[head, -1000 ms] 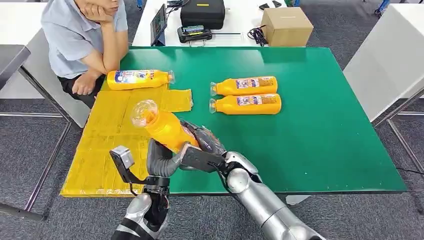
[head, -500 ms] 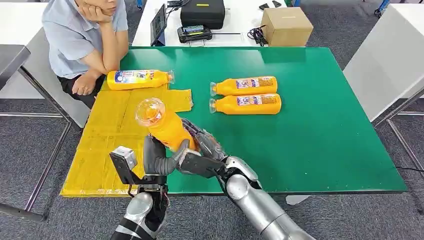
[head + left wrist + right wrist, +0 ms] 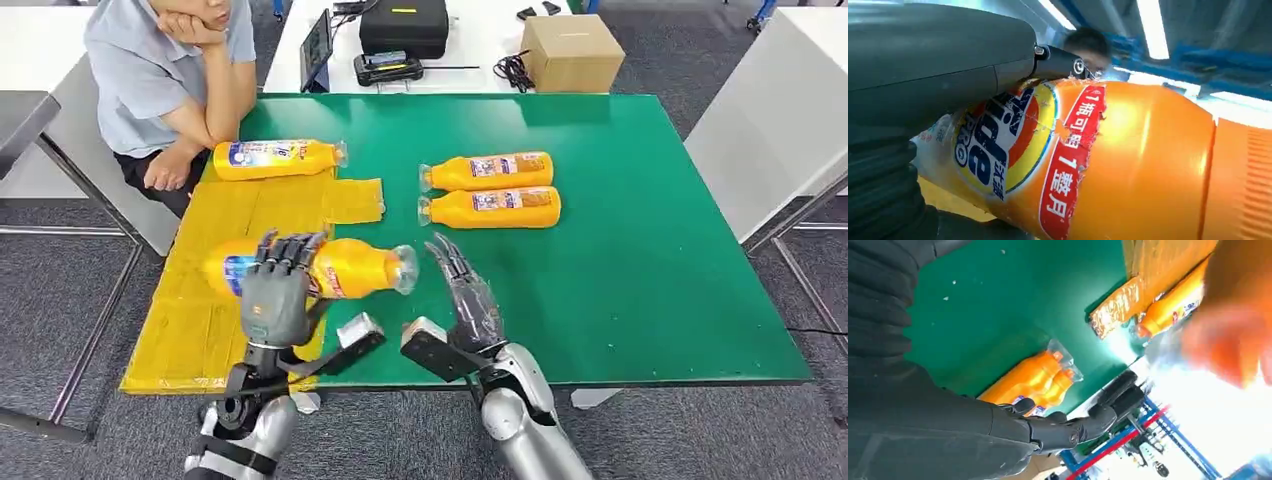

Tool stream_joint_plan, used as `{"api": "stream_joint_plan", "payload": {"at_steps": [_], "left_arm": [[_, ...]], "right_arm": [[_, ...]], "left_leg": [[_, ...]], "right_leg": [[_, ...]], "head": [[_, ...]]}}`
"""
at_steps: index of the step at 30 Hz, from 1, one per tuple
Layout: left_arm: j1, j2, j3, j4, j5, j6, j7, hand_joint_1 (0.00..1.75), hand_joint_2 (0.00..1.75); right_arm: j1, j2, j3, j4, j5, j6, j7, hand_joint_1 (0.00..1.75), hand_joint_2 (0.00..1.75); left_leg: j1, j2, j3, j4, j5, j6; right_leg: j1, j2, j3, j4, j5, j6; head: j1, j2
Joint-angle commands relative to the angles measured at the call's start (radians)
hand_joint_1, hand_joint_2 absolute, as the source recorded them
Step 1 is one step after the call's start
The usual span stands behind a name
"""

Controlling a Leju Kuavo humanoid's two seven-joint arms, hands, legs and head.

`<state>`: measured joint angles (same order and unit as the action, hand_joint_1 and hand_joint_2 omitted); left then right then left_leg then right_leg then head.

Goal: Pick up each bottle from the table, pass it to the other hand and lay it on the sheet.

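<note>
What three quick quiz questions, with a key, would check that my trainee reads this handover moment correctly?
1. True or false: the left hand holds the orange bottle over the yellow sheet.
2. How many bottles lie on the bare green table? A) one B) two C) three
3. Fill in: the right hand is ____, fingers spread, holding nothing.

Key: 1 true. 2 B: the upper bottle of the pair and the lower bottle of the pair lie side by side; the far bottle lies at the sheet's far edge. 3 open.

Left hand (image 3: 275,300) gripping, right hand (image 3: 468,300) spread
</note>
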<state>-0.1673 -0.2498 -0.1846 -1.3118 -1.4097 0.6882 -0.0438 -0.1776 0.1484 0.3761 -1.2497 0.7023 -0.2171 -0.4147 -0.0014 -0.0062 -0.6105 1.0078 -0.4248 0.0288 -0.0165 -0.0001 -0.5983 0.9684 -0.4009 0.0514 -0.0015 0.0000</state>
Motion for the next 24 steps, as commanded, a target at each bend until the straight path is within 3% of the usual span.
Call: {"api": "stream_joint_plan", "payload": {"at_steps": [1,6,9,14,24], "left_arm": [[-0.131,0.099,0.106,0.199,-0.047,-0.01,0.056,1.75,1.75],[-0.191,0.159,0.132,0.33,-0.146,-0.191,0.138,1.75,1.75],[-0.248,0.18,0.131,0.476,-0.121,-0.278,0.124,1.75,1.75],[-0.31,0.185,0.175,0.697,-0.001,-0.318,0.048,1.75,1.75],[-0.314,0.189,0.167,0.72,-0.005,-0.337,0.046,1.75,1.75]], "right_arm": [[-0.016,0.011,-0.078,0.04,-0.016,0.013,-0.019,0.0,1.75],[0.032,0.01,-0.132,-0.004,-0.062,0.022,-0.042,0.0,1.75],[0.048,0.01,-0.157,-0.016,-0.093,0.059,-0.056,0.0,1.75],[0.039,0.018,-0.161,0.015,-0.108,0.083,-0.069,0.0,1.75],[0.039,0.018,-0.159,0.02,-0.108,0.085,-0.069,0.0,1.75]], "left_leg": [[0.001,-0.001,0.004,-0.001,0.0,-0.002],[0.001,-0.001,0.007,-0.002,-0.001,-0.003],[0.001,-0.004,0.006,-0.002,0.0,-0.002],[0.0,-0.002,0.003,-0.001,0.0,-0.002],[0.0,-0.001,0.007,-0.001,0.0,-0.002]], "right_leg": [[0.001,-0.001,0.004,0.0,-0.001,-0.002],[0.001,-0.001,0.007,0.0,-0.002,-0.003],[0.001,-0.002,0.007,0.0,-0.002,-0.002],[0.0,0.0,0.004,0.0,-0.001,-0.002],[0.0,0.001,0.007,0.0,0.0,-0.002]], "head": [[0.0,0.0],[0.0,0.0],[0.0,0.0],[0.0,0.0],[0.0,0.0]]}}
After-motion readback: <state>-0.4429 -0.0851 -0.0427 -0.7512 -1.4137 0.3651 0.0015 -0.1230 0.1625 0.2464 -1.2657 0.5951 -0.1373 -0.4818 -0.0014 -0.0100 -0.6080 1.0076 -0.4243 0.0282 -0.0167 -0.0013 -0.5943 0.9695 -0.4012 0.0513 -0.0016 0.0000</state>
